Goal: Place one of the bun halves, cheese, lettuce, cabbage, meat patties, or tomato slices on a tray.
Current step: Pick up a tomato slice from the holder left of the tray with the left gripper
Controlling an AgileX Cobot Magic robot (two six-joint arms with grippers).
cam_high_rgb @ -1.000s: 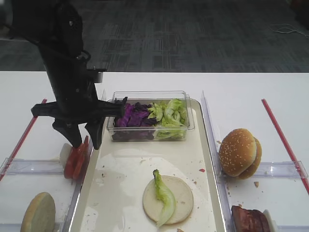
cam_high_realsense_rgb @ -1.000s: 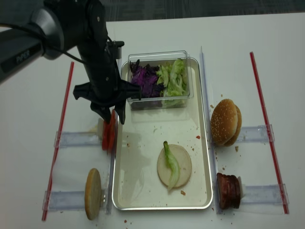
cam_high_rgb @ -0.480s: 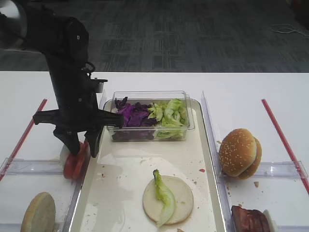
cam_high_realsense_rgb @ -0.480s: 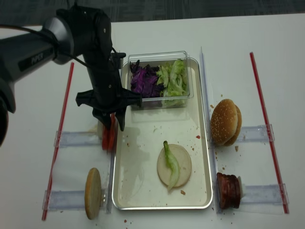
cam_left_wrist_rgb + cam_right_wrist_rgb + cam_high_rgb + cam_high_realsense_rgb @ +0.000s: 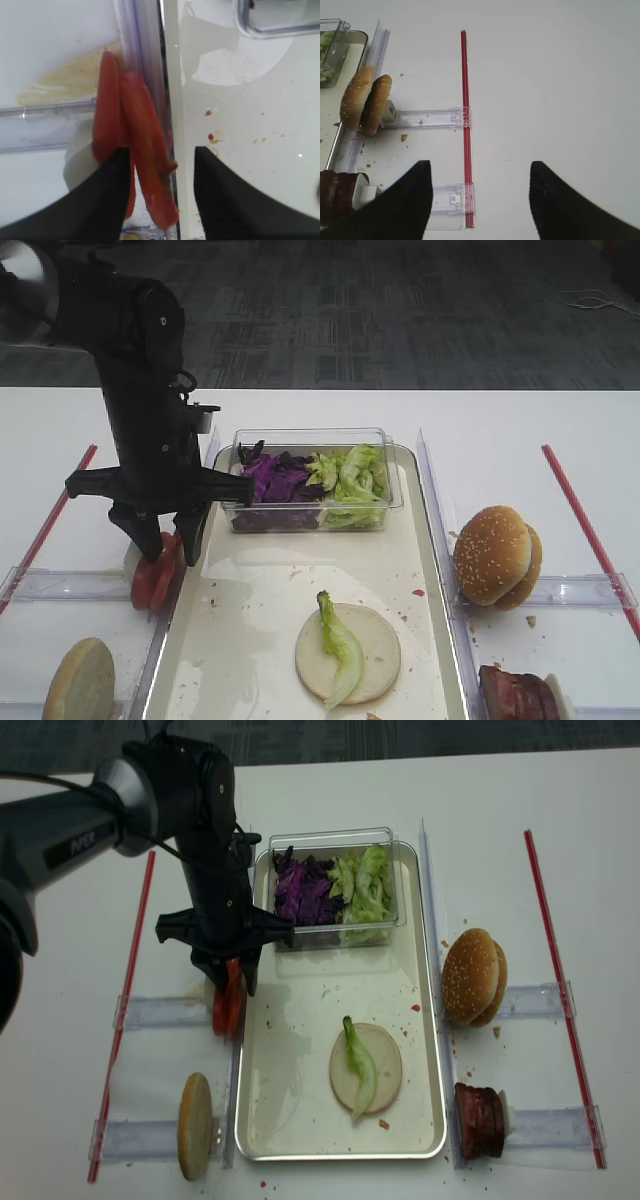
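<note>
Where its fingers straddle the tomato slices (image 5: 132, 165), the left end effector (image 5: 160, 195) gapes — grip unclear.

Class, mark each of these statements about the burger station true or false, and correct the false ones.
1. A flat bun half with a strip of lettuce on it lies on the tray. True.
2. The left gripper is open, its fingers either side of the tomato slices. True.
3. The tomato slices lie flat on the tray. False: they stand on edge outside its left rim.
4. The clear tub holds only cabbage. False: cabbage and lettuce.
5. The sesame buns sit left of the tray. False: right.
</note>
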